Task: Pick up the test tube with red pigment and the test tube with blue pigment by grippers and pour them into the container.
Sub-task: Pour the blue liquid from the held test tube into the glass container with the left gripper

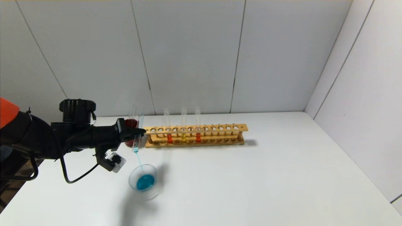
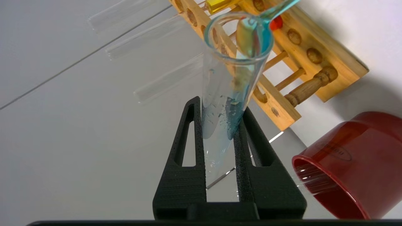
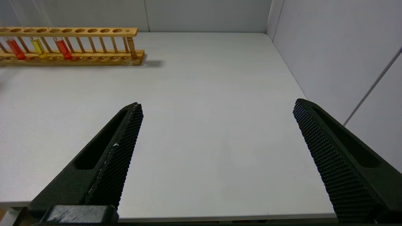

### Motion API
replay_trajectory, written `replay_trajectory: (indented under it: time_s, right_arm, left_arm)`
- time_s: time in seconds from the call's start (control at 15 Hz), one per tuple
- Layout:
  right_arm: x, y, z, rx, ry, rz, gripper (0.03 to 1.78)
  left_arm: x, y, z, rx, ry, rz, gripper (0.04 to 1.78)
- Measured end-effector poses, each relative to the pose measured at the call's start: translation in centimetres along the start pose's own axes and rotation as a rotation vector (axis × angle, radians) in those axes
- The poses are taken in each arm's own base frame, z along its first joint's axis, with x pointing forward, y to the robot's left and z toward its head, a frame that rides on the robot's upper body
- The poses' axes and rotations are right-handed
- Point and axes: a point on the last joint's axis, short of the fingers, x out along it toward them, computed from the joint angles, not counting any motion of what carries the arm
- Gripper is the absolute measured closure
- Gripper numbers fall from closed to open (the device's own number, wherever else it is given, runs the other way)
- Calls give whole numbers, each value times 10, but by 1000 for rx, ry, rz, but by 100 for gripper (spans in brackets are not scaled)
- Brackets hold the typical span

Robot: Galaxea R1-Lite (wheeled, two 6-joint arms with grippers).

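**Q:** What's your left tool [image 1: 138,131] doing right now?

**A:** I'm clamping it tight on the test tube with blue pigment [image 1: 137,135], fingers [image 2: 188,138] pressing both sides of the glass. I'm tipping the tube mouth-down, and a thin blue stream is running out into the container [image 1: 143,177], which is sitting on the desk [image 1: 251,175] at about 5 o'clock from the tool. Blue is already pooling in the dish.

**Q:** And the red one?

**A:** The test tube with red pigment [image 1: 198,125] is standing upright in the wooden rack [image 1: 194,135], off at 3 o'clock from my left tool. Another orange-red tube [image 1: 168,127] and a yellow tube [image 1: 183,125] are standing in there too. A dark red cup [image 1: 130,133] is sitting just behind my tool.

**Q:** Right tool?

**A:** My right tool [image 3: 216,125] is hanging wide open over bare desk, gripping nothing, rack far off at 10 o'clock.
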Motion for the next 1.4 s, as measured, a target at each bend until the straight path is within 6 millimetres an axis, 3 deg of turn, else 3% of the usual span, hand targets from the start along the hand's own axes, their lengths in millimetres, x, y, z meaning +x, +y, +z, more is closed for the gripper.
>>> replay_trajectory:
  time_s: [1.4]
  right_arm:
    - [0, 0, 0, 0, 0, 0, 6]
  left_arm:
    - [-20, 21, 9, 170, 66, 51, 151]
